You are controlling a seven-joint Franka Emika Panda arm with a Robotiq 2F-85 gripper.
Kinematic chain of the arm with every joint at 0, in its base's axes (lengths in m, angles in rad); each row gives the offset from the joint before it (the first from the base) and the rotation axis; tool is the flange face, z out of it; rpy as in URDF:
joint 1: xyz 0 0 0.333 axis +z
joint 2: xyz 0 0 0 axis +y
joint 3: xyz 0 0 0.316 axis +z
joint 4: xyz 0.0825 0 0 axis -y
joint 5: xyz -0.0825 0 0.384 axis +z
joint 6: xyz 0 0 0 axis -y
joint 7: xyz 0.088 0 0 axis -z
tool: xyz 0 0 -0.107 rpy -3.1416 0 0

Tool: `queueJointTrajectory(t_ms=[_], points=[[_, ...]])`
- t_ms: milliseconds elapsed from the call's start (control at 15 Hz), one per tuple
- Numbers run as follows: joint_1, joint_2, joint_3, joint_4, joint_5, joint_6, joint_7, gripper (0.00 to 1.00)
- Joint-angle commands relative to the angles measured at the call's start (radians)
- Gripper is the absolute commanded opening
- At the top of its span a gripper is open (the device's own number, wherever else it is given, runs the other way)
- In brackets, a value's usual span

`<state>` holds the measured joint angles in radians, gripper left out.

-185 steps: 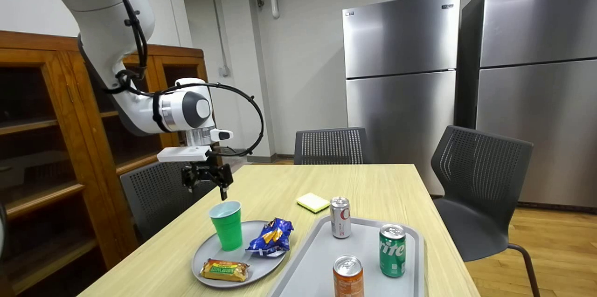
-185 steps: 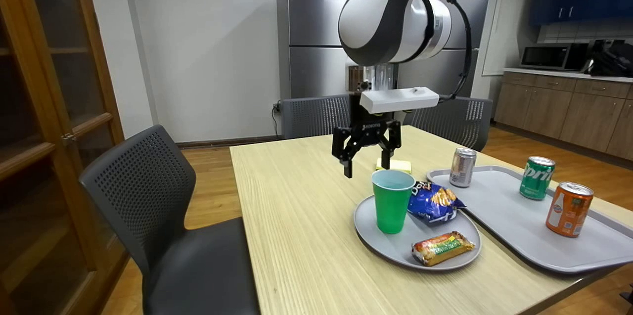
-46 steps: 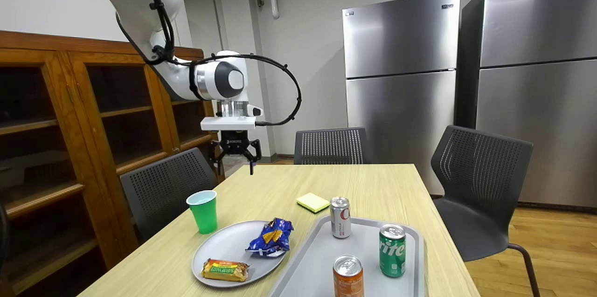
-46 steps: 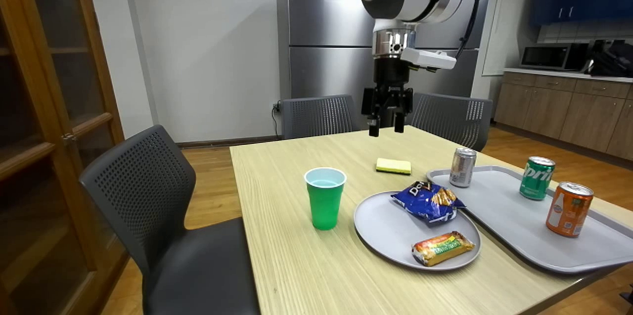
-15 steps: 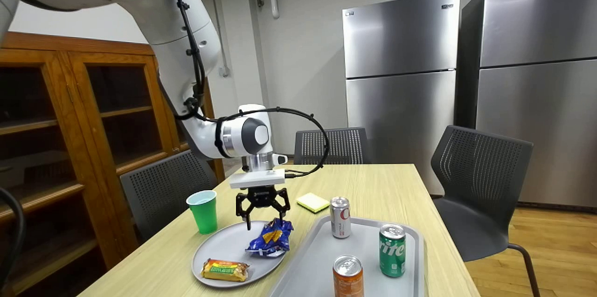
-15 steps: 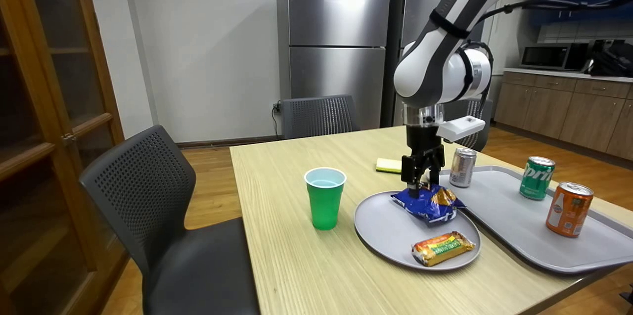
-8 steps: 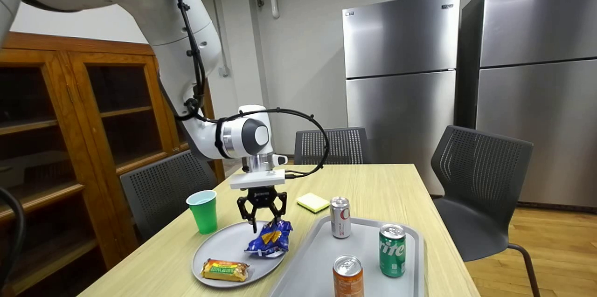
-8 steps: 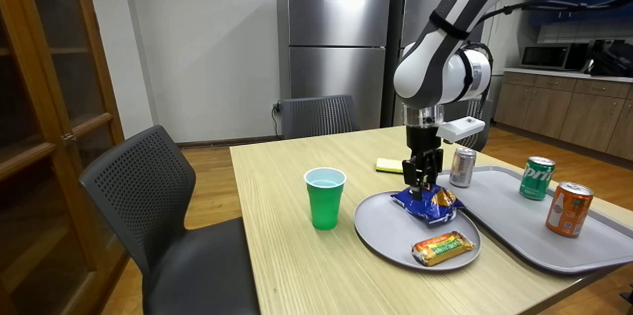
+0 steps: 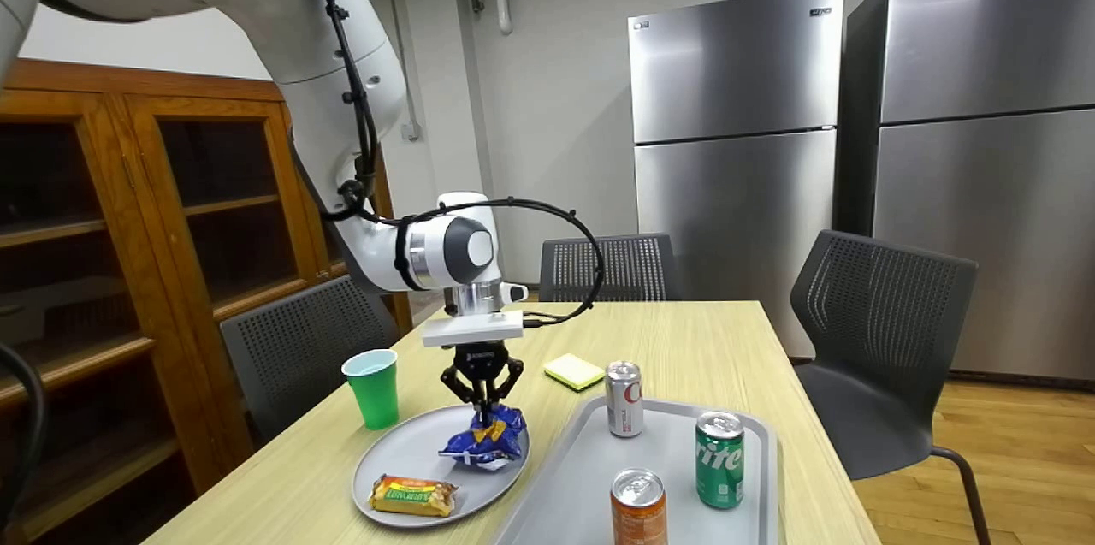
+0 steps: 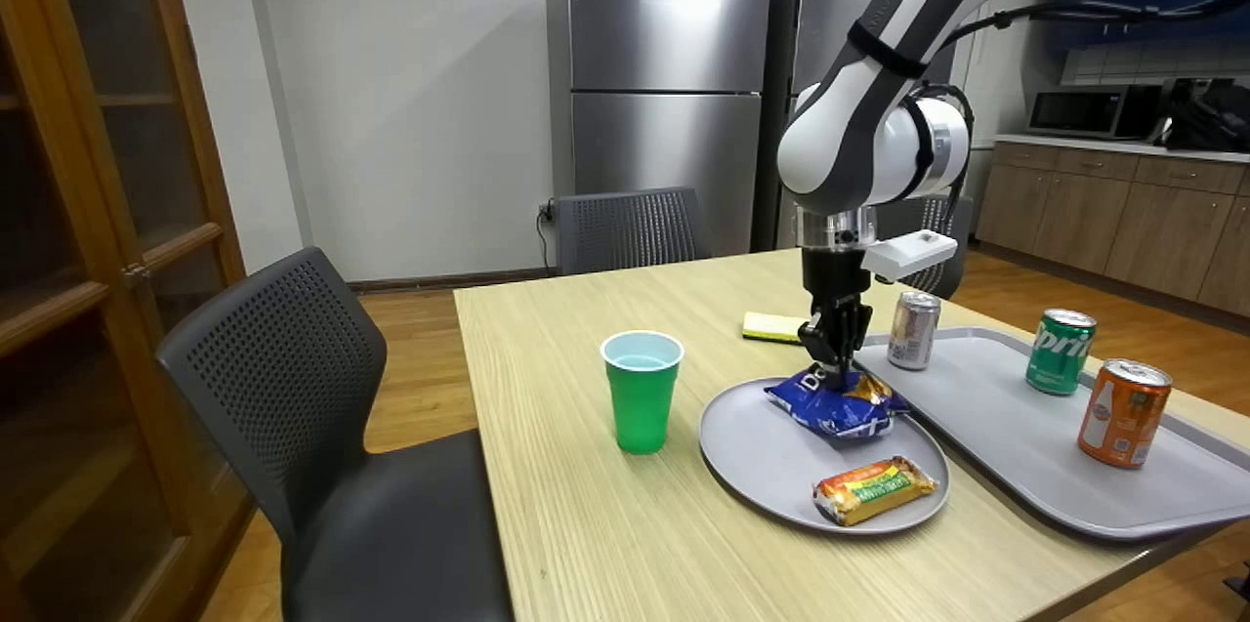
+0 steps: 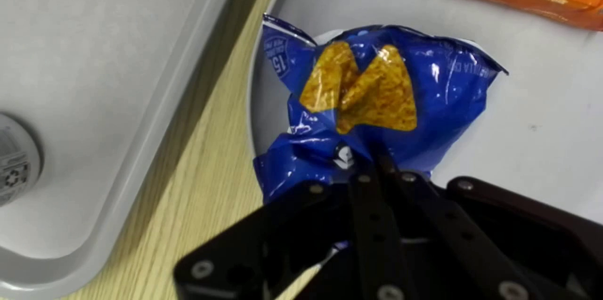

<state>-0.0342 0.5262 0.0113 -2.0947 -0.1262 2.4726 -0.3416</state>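
Pinching a blue bag [image 10: 835, 419] from above, gathering its crumpled side in the gripper [image 9: 484, 418] between fingers [image 11: 374, 229] nearly meeting. Showing this bag on a gray plate [image 9: 411, 447], close to the rim on the side toward the tray [image 10: 977, 427], and displaying printed orange chips on its front in the wrist view. Sharing the plate with a wrapped bar [image 9: 413, 496], lying flat near the rim and apart from the bag. Showing a green cup [image 10: 642, 407], pale inside, standing upright on the table [image 9: 684, 340] just beside the plate in both exterior views. Leaving a strip of table between plate and tray in the wrist view. Carrying on the tray a silver can [image 9: 624, 404], a green can [image 9: 719, 461] and an orange can [image 9: 639, 511], all standing upright and apart from each other. Partly hiding a yellow sponge [image 10: 771, 327] behind the gripper in an exterior view, lying flat on the table near the silver can. Hanging the gripper from a white arm [image 10: 850, 153]. Lining the table with dark chairs [image 9: 885, 305], then filling the background with two tall steel fridges [image 9: 736, 83] against a pale wall [image 9: 556, 143] and a glass-fronted wooden cabinet [image 9: 124, 177]. Showing a microwave [image 10: 1079, 111] on a far counter [image 10: 1074, 142] in an exterior view.
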Motion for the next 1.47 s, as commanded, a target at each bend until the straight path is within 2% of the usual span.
queueJointTrajectory(t_ms=[0, 533, 1400], points=[[-0.008, 0.004, 0.007, 0.009, -0.019, 0.01, -0.002, 0.0], [-0.006, -0.037, 0.018, 0.026, -0.001, -0.013, 0.007, 0.0], [0.024, 0.009, 0.06, 0.222, 0.1, -0.053, 0.105, 0.0]])
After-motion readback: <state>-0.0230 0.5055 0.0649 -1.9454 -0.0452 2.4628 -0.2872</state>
